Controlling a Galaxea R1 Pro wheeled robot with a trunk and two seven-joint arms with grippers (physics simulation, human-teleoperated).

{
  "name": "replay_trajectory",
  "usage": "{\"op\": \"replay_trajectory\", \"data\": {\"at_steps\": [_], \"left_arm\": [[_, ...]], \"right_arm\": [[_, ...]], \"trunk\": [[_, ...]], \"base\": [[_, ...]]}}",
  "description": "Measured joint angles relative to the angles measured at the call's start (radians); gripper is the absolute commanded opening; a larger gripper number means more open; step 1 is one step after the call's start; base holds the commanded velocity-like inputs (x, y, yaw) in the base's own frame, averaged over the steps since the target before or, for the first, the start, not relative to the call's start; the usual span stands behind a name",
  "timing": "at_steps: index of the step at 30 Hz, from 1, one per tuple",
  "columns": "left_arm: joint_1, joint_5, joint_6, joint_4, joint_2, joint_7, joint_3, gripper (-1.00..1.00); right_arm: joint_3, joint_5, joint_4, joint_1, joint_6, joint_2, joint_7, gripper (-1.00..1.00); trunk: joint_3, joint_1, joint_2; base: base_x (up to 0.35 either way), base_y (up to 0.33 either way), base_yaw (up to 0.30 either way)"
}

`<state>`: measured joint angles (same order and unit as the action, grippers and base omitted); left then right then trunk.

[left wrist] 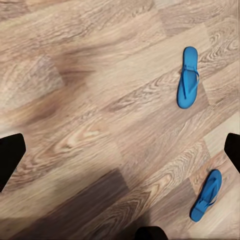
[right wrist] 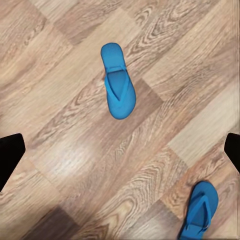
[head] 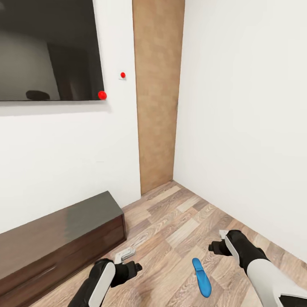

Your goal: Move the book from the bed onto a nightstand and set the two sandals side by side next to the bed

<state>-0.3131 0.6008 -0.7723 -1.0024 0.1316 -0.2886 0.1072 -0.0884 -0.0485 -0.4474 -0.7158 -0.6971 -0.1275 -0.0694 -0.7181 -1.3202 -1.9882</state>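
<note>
Two bright blue sandals lie apart on the wood-plank floor, not side by side. In the head view one sandal [head: 201, 277] lies between my arms, near the bottom edge. The left wrist view has one sandal [left wrist: 187, 77] and the other sandal [left wrist: 206, 195] beyond it. In the right wrist view, one sandal [right wrist: 117, 80] lies below the camera and the second [right wrist: 200, 210] sits at the frame's edge. My left gripper [head: 135, 268] [left wrist: 120, 155] hangs open above bare floor. My right gripper [head: 212, 247] [right wrist: 120, 155] is open above the floor, holding nothing. The book, bed and nightstand are out of view.
A long low dark wall console [head: 55, 238] runs along the left wall under a black screen [head: 47, 47]. A small grey-white part of my left wrist shows by its end. A wood panel [head: 157, 94] fills the corner, with a white wall [head: 247, 119] close on the right.
</note>
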Motion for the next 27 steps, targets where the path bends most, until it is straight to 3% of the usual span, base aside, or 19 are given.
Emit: {"op": "replay_trajectory", "data": {"at_steps": [6,10,12,17,27], "left_arm": [[0.006,0.006,0.005,-0.006,-0.002,-0.006,-0.001,1.0],[0.014,0.005,0.03,-0.014,-0.002,-0.007,0.001,1.0],[0.017,0.003,0.053,-0.02,-0.002,-0.007,0.001,1.0],[0.022,0.0,0.073,-0.024,-0.003,-0.009,-0.001,1.0],[0.019,-0.001,0.092,-0.021,-0.004,-0.013,-0.005,1.0]], "right_arm": [[0.002,-0.007,0.0,0.001,0.016,0.001,-0.003,1.0],[0.035,-0.009,0.0,0.004,0.088,0.0,-0.005,1.0],[0.077,-0.009,0.0,0.007,0.14,0.001,-0.005,1.0],[0.123,-0.007,0.0,0.009,0.177,0.001,-0.005,1.0],[0.138,-0.003,0.0,0.01,0.19,0.001,-0.005,1.0]], "trunk": [[-0.019,-0.023,-0.042],[-0.031,-0.038,-0.07],[-0.038,-0.046,-0.084],[-0.053,-0.065,-0.119],[-0.085,-0.104,-0.189]], "base": [[0.0,0.0,-0.262],[0.0,0.0,-0.263],[0.0,0.0,-0.264],[0.0,0.0,-0.217],[0.0,0.0,-0.069]]}}
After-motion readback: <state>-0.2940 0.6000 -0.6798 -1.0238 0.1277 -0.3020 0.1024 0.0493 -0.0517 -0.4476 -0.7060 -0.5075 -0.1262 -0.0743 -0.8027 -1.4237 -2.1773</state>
